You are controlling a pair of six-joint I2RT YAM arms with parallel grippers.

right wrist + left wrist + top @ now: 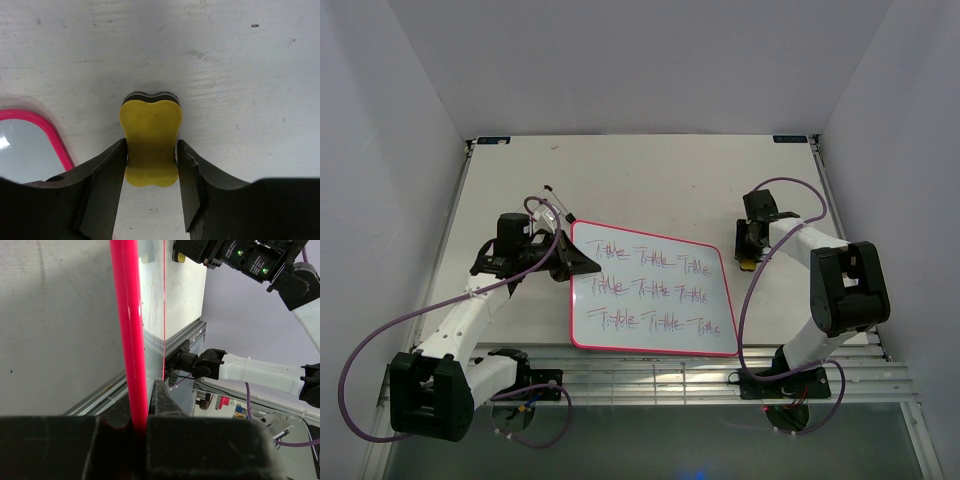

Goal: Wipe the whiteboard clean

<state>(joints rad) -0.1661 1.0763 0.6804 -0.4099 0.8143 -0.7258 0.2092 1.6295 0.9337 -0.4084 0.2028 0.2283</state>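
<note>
Steadying whiteboard (655, 295) w/ left pincer (565, 262), clamping shut on pink frame at its L edge, reaching from front-left corner; holding that edge up off tabletop (650, 180), writing all intact. Straddling yellow eraser (150, 142) nr right edge w/ right pincer (151, 160), still part open around its waist, wrist pointing down. Next, prob: lifting, then wiping across rows.

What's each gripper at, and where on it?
The left gripper pinches the whiteboard by its pink frame edge; the right gripper straddles the yellow eraser at its waist, not yet clamped.
</note>
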